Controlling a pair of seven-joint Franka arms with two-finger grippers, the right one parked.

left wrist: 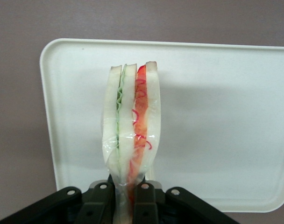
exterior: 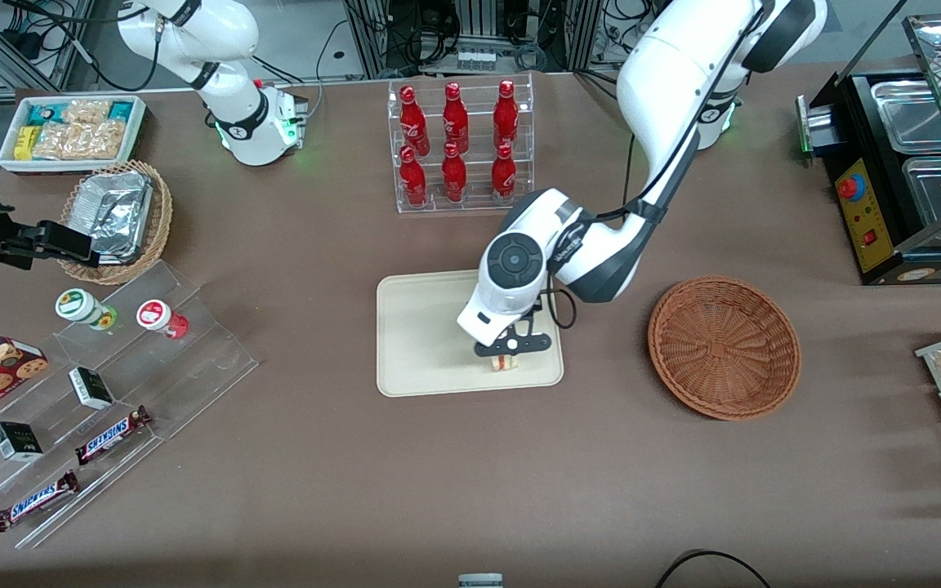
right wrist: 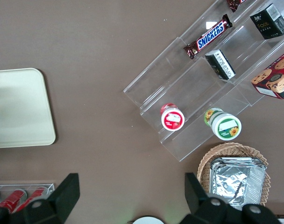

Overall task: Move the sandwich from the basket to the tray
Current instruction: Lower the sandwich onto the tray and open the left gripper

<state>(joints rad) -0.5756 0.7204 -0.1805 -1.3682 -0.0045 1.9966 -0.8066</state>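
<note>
The sandwich point(left wrist: 131, 126) is a clear-wrapped wedge of pale bread with green and red filling along its edge. My gripper point(left wrist: 125, 196) is shut on its narrow end, both fingers pressed against the wrap. In the front view the gripper point(exterior: 506, 353) hovers over the cream-beige tray point(exterior: 421, 327), near the tray's edge closest to the camera, with the sandwich point(exterior: 506, 363) showing just below the fingers. In the wrist view the tray point(left wrist: 216, 116) fills the background under the sandwich. The reddish-brown wicker basket point(exterior: 724, 346) lies beside the tray toward the working arm's end, with nothing in it.
A clear rack of red bottles point(exterior: 458, 147) stands farther from the camera than the tray. Toward the parked arm's end are a clear stepped display point(exterior: 111, 384) with snack bars and cups, a tan basket with foil point(exterior: 118, 219) and a white snack bin point(exterior: 72, 131). A black food warmer point(exterior: 903, 163) sits at the working arm's end.
</note>
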